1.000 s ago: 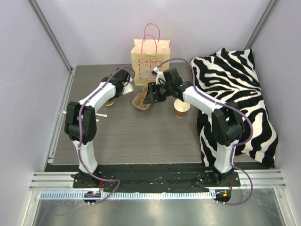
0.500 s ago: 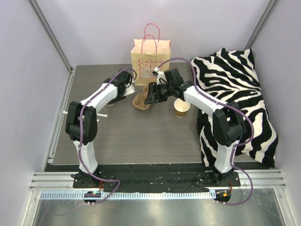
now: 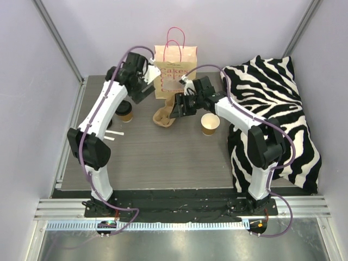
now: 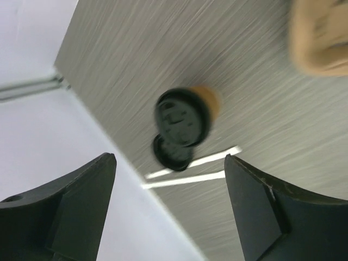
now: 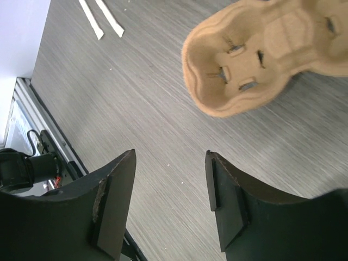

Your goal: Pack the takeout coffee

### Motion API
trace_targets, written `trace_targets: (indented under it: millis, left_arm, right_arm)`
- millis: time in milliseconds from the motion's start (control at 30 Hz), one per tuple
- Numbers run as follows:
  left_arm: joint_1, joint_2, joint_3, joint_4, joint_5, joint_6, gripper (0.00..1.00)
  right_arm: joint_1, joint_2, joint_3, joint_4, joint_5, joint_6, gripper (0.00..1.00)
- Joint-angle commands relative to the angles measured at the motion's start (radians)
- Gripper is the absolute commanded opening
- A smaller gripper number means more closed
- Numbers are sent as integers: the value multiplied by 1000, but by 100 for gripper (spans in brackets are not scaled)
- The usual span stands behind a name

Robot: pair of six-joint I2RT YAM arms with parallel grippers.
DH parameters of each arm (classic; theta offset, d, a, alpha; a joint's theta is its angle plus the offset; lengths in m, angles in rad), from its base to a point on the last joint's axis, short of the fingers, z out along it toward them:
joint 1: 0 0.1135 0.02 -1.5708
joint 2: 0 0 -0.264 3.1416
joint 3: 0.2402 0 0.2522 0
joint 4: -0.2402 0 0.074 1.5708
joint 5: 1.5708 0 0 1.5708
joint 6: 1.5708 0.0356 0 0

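Nearest your arm bases, two white strips (image 3: 115, 134) are lying on the left part of the surface (image 3: 163, 157). To your right, an open paper cup (image 3: 209, 124) is standing upright just beside the zebra cushion (image 3: 272, 109), with nothing gripping it.

Your right claw (image 3: 175, 109) is hanging low with its fingers spread and nothing between them. In the right wrist view only bare surface is showing between the fingers (image 5: 114, 201). The pulp cup carrier (image 5: 266, 54) is sitting just beyond the fingertips, close by but apart from them. The open cup is standing off to that claw's right, away from the carrier.

On the left, a lidded coffee cup (image 3: 126, 113) is standing upright with a loose black lid (image 4: 171, 152) right against it. Your left claw (image 3: 142, 87) is hovering well above this cup, spread wide and gripping nothing. The left wrist view is blurred, but the cup is showing beyond the gap between the fingers (image 4: 81, 201).

Farthest back, the paper bag (image 3: 175, 70) is standing upright against the wall, just behind the carrier and beside your raised left claw.
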Motion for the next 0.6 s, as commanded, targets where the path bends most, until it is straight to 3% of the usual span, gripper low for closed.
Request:
trace_targets:
  millis: [0,100,300,433,567]
  left_arm:
    - [-6,-85,44,-96,437,-226,80]
    - [-22,-79,-12,-10,599,-409,70]
    - [-130,-13,-98,178,523,-573,66]
    - [-180,51,-117,315,482,-554,63]
    - [-198,149,-73,370,501,-480,52]
  right_arm:
    - [-42,-92,42,-5,58,11,59]
    - [-80,-111,39,-17,86,25,56]
    - [-147,-169,-15,-31,181,24,54]
    - [-161,-201,-67,-31,201,16,53]
    - [-174,-213,-89,-31,209,12,53]
